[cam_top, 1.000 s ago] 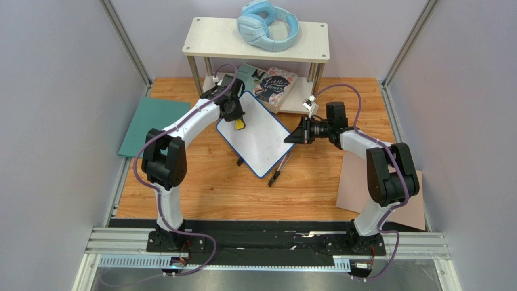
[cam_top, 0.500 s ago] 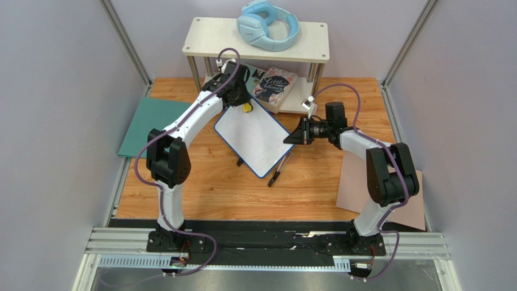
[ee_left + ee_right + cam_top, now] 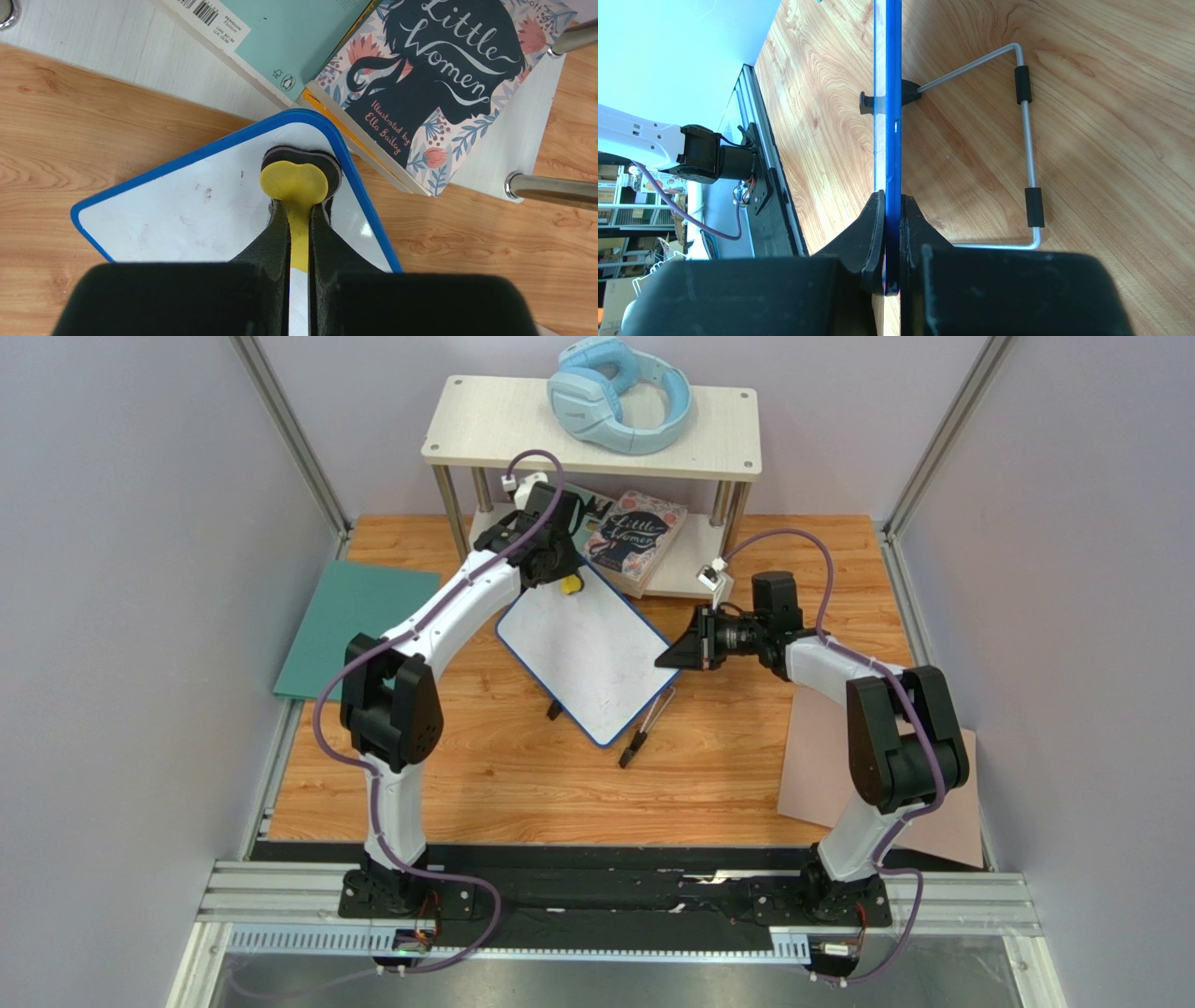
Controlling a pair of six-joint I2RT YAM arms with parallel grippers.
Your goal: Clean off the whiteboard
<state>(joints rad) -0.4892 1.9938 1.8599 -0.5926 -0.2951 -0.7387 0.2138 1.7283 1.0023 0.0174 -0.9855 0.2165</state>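
Pinching a yellow eraser (image 3: 295,183), left fingers (image 3: 276,234) set it on the far corner of the whiteboard (image 3: 582,651), board at mid-worktop (image 3: 477,756) just beside the low shelf (image 3: 105,56), right fingers (image 3: 871,241) clamped on its blue right-hand rim

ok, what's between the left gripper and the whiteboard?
A yellow eraser, pinched in the left gripper and resting on the whiteboard corner. Left wrist view shows it.
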